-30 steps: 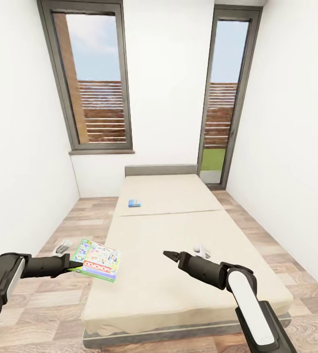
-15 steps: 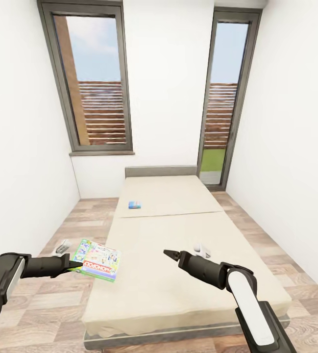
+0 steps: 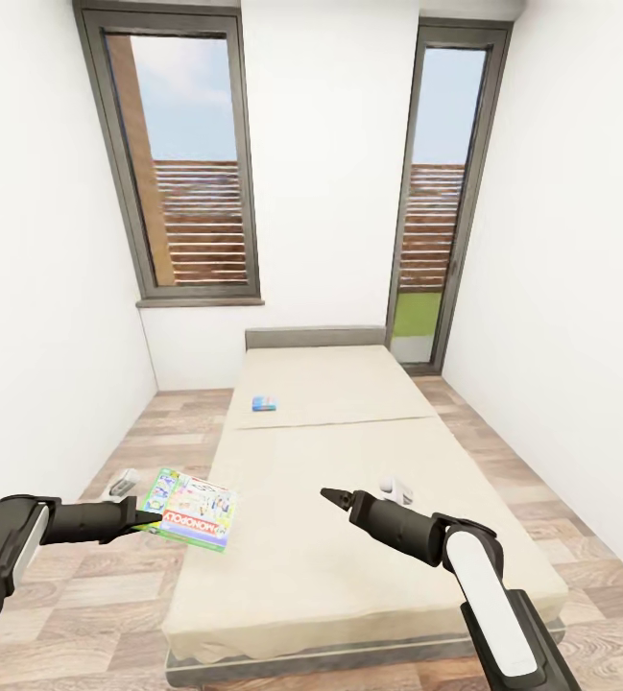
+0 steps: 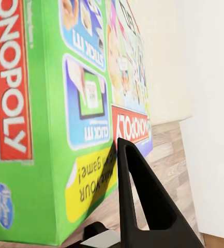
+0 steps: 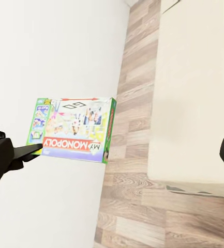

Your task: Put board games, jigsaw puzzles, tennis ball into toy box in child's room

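Left gripper [image 3: 146, 521] is clamped on the edge of the Monopoly box [image 3: 192, 510], which sticks out past its fingertips and hangs in the air above the bed's [image 3: 349, 576] left edge, over the seam between mattress and floor [image 3: 90, 595]. Right gripper [image 3: 335, 498] hovers over the middle of the mattress, well apart from the box, fingers wide open with nothing between them. A small blue box [image 3: 265, 403] lies far up the bed near its left edge, short of the headboard [image 3: 315, 337]. Nothing lies between it and either gripper. In the left wrist view the Monopoly box [image 4: 55, 113] shows green sides, a red logo and a white picture face.
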`<state>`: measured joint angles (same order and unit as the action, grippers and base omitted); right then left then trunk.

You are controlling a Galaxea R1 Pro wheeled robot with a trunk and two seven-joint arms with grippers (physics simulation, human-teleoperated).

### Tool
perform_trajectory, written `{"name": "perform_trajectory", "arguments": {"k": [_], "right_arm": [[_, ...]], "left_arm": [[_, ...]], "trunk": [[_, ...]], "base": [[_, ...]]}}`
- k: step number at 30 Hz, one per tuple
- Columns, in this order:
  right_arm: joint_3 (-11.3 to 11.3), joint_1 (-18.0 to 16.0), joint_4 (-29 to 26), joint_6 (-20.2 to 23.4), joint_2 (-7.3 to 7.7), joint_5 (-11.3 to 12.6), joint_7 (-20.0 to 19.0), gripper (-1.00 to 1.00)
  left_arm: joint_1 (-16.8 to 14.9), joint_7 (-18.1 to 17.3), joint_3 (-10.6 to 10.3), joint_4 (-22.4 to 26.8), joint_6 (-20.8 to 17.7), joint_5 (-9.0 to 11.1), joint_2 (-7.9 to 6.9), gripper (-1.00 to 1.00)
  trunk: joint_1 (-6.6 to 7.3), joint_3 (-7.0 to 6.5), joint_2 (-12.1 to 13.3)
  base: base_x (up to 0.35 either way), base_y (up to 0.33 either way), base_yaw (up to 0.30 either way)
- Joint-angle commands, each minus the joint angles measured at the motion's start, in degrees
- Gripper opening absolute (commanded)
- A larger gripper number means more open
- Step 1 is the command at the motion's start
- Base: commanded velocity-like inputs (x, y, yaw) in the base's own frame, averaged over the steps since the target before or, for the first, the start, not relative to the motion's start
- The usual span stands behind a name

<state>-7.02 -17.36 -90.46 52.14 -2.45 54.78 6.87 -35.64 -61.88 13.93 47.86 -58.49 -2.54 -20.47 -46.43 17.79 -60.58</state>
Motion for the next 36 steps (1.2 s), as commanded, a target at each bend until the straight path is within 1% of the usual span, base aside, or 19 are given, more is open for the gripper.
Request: {"name": "perform_trajectory", "arguments": {"k": [1,23,26,33,36], "right_arm": [[0.0,0.0,0.0,0.1,-0.01,0.6,0.6,1.0],[0.0,0.0,-0.1,0.0,-0.01,0.2,0.6,1.0],[0.0,0.0,-0.1,-0.7,-0.01,0.2,0.6,1.0],[-0.1,0.0,-0.1,-1.4,-0.01,0.2,0.6,1.0],[-0.6,0.0,-0.1,-1.5,-0.01,0.2,0.6,1.0]], "left_arm": [[0.0,-0.4,0.1,0.0,-0.4,-0.3,0.01,-1.0],[0.0,0.1,0.1,0.0,-0.5,-0.3,0.06,-1.0],[0.0,0.2,0.1,0.0,-0.4,-0.3,0.08,-1.0],[0.0,0.2,0.1,0.0,-0.4,-0.3,0.08,-1.0],[0.0,0.2,0.1,0.0,-0.4,-0.3,0.08,-1.0]], "trunk": [[0.22,-0.11,0.4],[5.05,-4.06,9.2],[5.71,-4.64,10.4],[7.25,-6.07,13.2],[7.91,-6.69,14.4]], "base": [[0.0,0.0,0.0],[0.0,0.0,0.001],[0.0,0.0,0.136],[0.0,0.0,0.247],[0.0,0.0,0.272]]}}
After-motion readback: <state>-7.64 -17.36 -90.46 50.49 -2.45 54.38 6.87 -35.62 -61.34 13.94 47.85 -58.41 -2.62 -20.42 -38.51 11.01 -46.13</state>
